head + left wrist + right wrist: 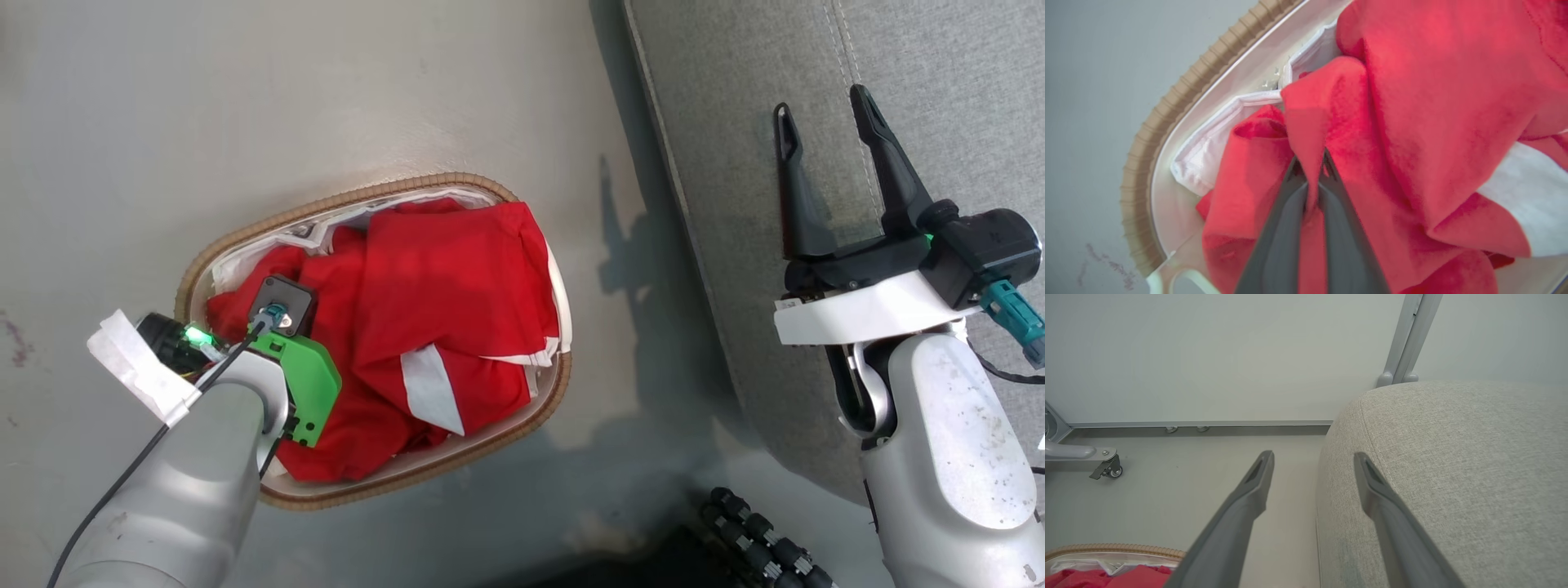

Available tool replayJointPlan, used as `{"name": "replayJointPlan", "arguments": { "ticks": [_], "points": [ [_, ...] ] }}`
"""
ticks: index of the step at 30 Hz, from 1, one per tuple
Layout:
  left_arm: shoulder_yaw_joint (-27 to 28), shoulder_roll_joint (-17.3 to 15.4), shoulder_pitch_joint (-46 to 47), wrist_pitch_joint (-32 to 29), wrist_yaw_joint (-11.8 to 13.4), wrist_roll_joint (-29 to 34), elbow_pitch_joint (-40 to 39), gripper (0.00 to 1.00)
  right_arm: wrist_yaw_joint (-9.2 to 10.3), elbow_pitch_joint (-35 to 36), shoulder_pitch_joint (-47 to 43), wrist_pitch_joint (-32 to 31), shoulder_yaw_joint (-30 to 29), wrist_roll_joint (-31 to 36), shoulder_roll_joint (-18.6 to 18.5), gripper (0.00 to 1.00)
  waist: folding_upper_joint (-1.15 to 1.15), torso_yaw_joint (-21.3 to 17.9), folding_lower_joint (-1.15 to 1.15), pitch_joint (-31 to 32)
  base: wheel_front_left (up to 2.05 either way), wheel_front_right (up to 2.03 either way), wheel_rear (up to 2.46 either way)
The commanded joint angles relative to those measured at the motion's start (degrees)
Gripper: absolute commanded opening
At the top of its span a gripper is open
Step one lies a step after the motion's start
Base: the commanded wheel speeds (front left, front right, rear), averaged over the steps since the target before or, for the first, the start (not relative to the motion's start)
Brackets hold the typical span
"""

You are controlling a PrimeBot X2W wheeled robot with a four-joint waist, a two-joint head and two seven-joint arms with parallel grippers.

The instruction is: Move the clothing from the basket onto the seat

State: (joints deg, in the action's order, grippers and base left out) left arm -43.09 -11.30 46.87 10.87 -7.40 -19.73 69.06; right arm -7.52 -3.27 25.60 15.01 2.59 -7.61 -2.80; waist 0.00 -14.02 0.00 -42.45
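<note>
Red clothing (pixel 441 302) heaped in basket (pixel 245 233) beside seat (pixel 939 65). Left gripper (pixel 1312 163) pinches a fold near basket's left end; right gripper (pixel 823 102) spread above seat edge. Grasp made; next likely lift, carry to seat.

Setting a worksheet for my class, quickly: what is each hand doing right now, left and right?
Left hand: closed on a fold of the red clothing.
Right hand: open, holding nothing.

Bare test room, more lab than home.
Beyond the right jaws: blank pale wall (pixel 1208 355), metal skirting rail (pixel 1229 424), grey metal upright post (pixel 1408 335); left of them, a castor-wheeled metal leg (pixel 1094 457) on smooth pale floor (pixel 1167 490).
</note>
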Motion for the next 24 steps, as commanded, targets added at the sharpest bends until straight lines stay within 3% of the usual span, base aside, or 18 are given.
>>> {"name": "replayJointPlan", "arguments": {
  "ticks": [1, 13, 24],
  "points": [
    [-0.8, 0.4, -0.9, 1.1, -0.2, -0.8, -0.4, 0.0, 0.06, -0.4, -0.8, 0.3, -0.4, 0.8, -0.2, 1.0, 0.0, 1.0, 0.0, 1.7, 0.0, 0.0, 0.0],
    [-3.7, 0.6, -4.1, 4.4, -0.2, -3.2, -6.2, 0.0, 0.06, -1.7, -4.9, 0.3, -1.9, 4.8, -0.2, 1.0, 0.0, 6.0, 0.0, 11.8, 0.0, 0.0, 0.0],
    [-1.2, -2.6, -8.4, 4.4, 0.2, 0.3, -23.3, 0.0, 0.06, -3.2, -10.8, 0.3, -2.8, 8.1, -0.2, 1.0, 0.0, 10.5, 0.0, 24.3, 0.0, 0.0, 0.0]
  ]
}}
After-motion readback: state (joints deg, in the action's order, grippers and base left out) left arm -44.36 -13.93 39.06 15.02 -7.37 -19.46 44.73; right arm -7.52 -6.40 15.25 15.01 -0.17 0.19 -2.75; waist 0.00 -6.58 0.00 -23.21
